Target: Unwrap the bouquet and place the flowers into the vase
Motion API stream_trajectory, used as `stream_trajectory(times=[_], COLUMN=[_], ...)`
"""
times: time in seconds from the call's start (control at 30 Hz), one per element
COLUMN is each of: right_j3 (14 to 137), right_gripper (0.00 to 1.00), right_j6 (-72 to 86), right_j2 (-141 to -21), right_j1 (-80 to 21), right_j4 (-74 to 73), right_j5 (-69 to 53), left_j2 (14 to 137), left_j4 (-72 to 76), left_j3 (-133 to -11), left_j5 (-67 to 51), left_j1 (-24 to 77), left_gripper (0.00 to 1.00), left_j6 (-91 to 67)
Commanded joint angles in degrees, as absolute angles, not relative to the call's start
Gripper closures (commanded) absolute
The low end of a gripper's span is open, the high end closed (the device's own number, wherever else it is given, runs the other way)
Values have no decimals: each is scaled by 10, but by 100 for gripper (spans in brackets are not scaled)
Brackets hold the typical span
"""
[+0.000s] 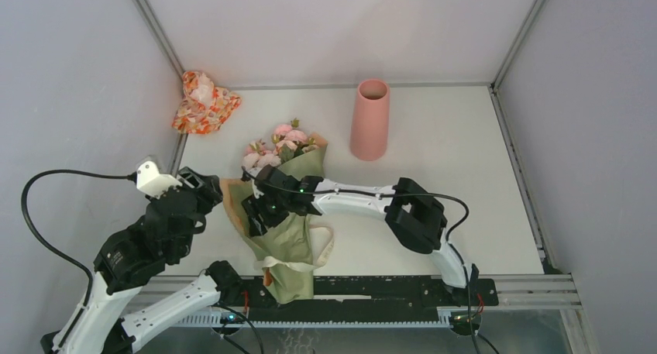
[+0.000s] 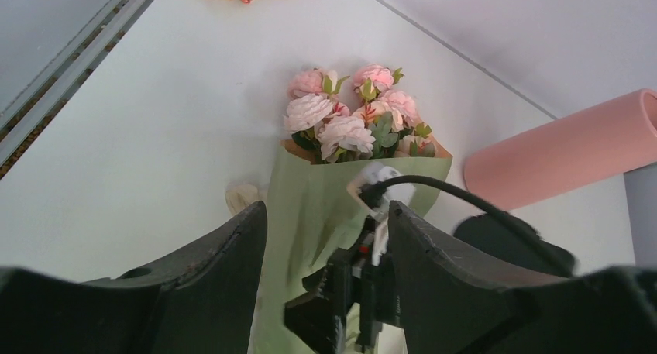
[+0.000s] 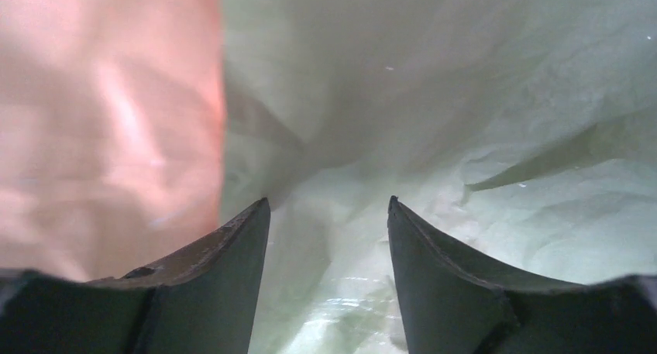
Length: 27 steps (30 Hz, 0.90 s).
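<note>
While I am watching from above, the cone of olive-green and tan-orange paper tied with cream ribbon, the bouquet [image 1: 293, 245], is lying flat on the white table [image 1: 449, 176]. Its narrow end is reaching the black rail [image 1: 387, 288] at the near edge. Its pink rose-like flowers [image 1: 277, 146] are pointing toward the far wall.

The right gripper [image 1: 259, 209] is hovering low over the cone's left-hand side. In its wrist view the fingers are standing apart, clamped on nothing. Green paper is filling the gap, and tan-orange paper is showing at the left.

The left gripper [image 1: 208, 190] is sitting just beside the cone's left edge, its fingers spread too and holding nothing. Its camera is looking along the wrap at the right arm.

The tall salmon-pink cylinder vase [image 1: 370, 122] is standing upright, well apart from the blooms, to their far right. A broad stretch of table is running from there to the right wall. The orange-and-white patterned bundle [image 1: 204, 104] is lying in the far left corner.
</note>
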<state>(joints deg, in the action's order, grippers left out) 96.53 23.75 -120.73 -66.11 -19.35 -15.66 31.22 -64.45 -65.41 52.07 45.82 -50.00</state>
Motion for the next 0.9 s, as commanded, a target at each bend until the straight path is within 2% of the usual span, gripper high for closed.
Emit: stream_trajectory(times=[0.0, 0.1, 0.2, 0.23, 0.27, 0.3, 0.67, 0.73, 0.83, 0.87], right_j3=[1005, 1013, 1007, 1001, 993, 985, 864, 872, 899, 910], right_gripper=[37, 51, 85, 94, 99, 100, 100, 86, 57, 50], right_j6=[238, 237, 236, 234, 233, 230, 197, 188, 175, 172], right_j2=[-1244, -1253, -1242, -1236, -1226, -1216, -1041, -1035, -1050, -1059], right_j1=[-653, -645, -638, -637, -636, -635, -619, -622, -648, -660], right_j4=[-210, -215, -216, -216, -214, -213, -204, -224, -248, -253], right_j5=[-134, -118, -101, -92, -85, -78, -7, -19, -38, -39], left_j2=[307, 306, 308, 310, 310, 312, 328, 331, 340, 342], left_j4=[-642, -641, -634, -629, -624, -621, -592, -584, -578, -577], left_j3=[-673, -672, -667, -665, -663, -661, -656, -654, -658, -660], left_j5=[518, 513, 502, 498, 495, 493, 467, 461, 458, 457], left_j1=[455, 455, 455, 455, 456, 456, 456, 455, 456, 456], left_gripper=[36, 36, 36, 36, 36, 36, 36, 36, 37, 37], left_j6=[-497, -500, -498, -494, -491, -489, -478, -474, -470, -469])
